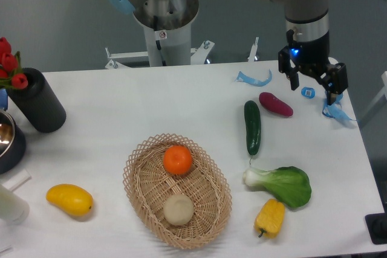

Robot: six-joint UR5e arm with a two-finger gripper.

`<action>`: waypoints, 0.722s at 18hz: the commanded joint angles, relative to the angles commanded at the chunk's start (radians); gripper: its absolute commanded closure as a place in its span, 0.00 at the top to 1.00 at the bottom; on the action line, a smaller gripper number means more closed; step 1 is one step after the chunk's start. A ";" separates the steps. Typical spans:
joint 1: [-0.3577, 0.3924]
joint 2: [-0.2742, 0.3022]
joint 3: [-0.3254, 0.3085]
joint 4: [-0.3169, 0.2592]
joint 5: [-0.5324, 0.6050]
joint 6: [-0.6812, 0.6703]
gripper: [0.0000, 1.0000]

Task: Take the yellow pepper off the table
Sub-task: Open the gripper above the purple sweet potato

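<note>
The yellow pepper [270, 217] lies on its side on the white table [121, 107] near the front right, just below a green bok choy. It is blocky with ridges and a short stem at its lower left. My gripper [313, 92] hangs at the back right of the table, far behind the pepper, with its two dark fingers spread apart and nothing between them.
A bok choy [283, 184] touches the pepper's upper side. A cucumber [252, 127] and a purple sweet potato [276, 104] lie toward the gripper. A wicker basket [145, 200] holds an orange and a pale round thing. A smooth yellow mango [70, 200] lies front left. A black cylinder [39, 102] with tulips stands left.
</note>
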 joint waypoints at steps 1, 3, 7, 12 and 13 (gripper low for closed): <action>0.000 -0.002 0.000 0.000 -0.002 0.003 1.00; 0.000 -0.003 0.002 0.000 -0.003 0.000 1.00; -0.003 -0.008 0.003 0.000 -0.003 -0.009 1.00; -0.011 -0.034 0.015 0.012 -0.103 -0.162 1.00; -0.012 -0.046 0.024 0.014 -0.103 -0.204 1.00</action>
